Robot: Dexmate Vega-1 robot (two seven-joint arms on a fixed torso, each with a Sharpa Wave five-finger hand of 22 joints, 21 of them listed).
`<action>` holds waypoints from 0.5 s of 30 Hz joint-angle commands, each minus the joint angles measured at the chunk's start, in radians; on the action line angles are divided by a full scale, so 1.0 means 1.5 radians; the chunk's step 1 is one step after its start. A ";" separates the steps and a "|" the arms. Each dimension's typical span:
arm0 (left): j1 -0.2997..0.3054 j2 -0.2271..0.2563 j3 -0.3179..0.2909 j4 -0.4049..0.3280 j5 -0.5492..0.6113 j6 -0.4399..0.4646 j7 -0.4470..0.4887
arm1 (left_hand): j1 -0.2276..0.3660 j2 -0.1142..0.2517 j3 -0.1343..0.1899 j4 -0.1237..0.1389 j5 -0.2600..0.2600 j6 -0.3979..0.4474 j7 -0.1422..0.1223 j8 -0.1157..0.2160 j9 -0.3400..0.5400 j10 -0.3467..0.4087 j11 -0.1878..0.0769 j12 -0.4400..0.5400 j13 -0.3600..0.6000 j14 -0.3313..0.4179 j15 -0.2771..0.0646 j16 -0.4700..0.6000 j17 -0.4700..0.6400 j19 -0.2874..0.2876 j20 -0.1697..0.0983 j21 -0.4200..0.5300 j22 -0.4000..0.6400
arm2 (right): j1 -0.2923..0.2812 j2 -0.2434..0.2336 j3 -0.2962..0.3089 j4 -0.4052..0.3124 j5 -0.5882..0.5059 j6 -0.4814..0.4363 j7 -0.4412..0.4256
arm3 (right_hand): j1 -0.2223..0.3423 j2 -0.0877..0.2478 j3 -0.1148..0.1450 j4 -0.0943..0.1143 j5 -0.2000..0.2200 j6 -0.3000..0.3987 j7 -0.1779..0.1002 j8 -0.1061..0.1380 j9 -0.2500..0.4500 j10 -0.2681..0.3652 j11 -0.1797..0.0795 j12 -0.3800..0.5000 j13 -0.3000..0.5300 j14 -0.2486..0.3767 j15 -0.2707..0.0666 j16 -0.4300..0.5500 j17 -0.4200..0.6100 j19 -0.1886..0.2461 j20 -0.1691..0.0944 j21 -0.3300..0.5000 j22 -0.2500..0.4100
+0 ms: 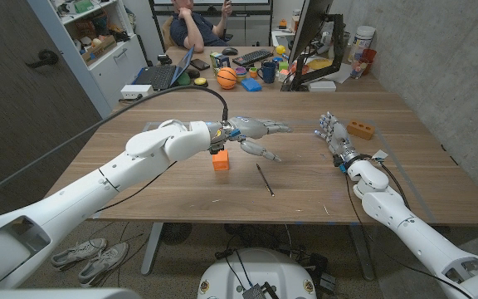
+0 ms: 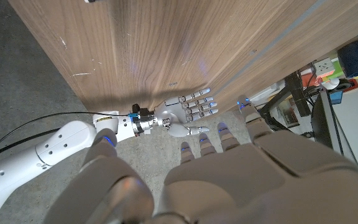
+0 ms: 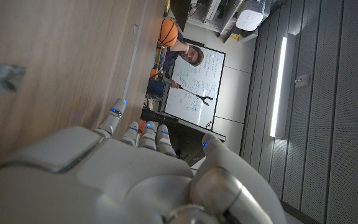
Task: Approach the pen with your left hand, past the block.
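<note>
A thin dark pen [image 1: 265,178] lies on the wooden table [image 1: 181,195], a little right of a small orange block [image 1: 221,160]. My left hand [image 1: 257,133] hovers just beyond the pen and to the right of the block. Its fingers are spread and empty, and the thumb points down toward the pen's far end. The left wrist passes over the block. In the left wrist view, my left hand [image 2: 222,180] shows from behind with its fingers apart. My right hand [image 1: 332,133] stands with fingers up and apart at the table's right, holding nothing, and the right hand [image 2: 185,112] appears again past the left fingertips.
An orange brick [image 1: 359,129] lies just right of my right hand. At the table's far edge are a laptop [image 1: 163,75], a basketball [image 1: 226,78], a keyboard [image 1: 253,56] and a monitor [image 1: 309,33]. A person [image 1: 193,25] sits behind the table.
</note>
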 commanded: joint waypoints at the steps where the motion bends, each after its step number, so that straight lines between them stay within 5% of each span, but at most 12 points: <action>1: -0.009 0.003 0.012 0.002 -0.001 0.006 -0.042 | 0.012 0.000 0.001 -0.006 0.005 -0.005 -0.003 0.003 0.002 -0.002 0.004 0.003 0.001 -0.003 -0.005 -0.003 0.001 0.002 0.002 -0.003 0.001 | -0.003 0.001 -0.002 -0.001 -0.001 0.000 -0.001 | -0.005 -0.002 -0.003 0.001 0.000 -0.002 0.002 0.002 0.002 -0.002 0.002 -0.001 0.003 -0.002 0.004 -0.003 0.001 -0.047 0.005 -0.001 0.001; 15: -0.013 0.005 0.029 0.009 -0.005 0.017 -0.087 | 0.028 -0.001 -0.006 -0.014 0.005 -0.012 -0.003 0.004 0.002 -0.005 0.008 0.003 0.001 -0.005 -0.003 -0.003 0.001 0.001 0.002 -0.011 0.002 | -0.006 0.001 -0.002 -0.002 -0.001 0.000 -0.002 | -0.010 -0.003 -0.006 0.003 0.002 -0.003 0.002 0.002 0.002 -0.001 0.002 -0.001 0.003 -0.002 0.005 -0.005 0.001 -0.046 0.005 -0.005 0.001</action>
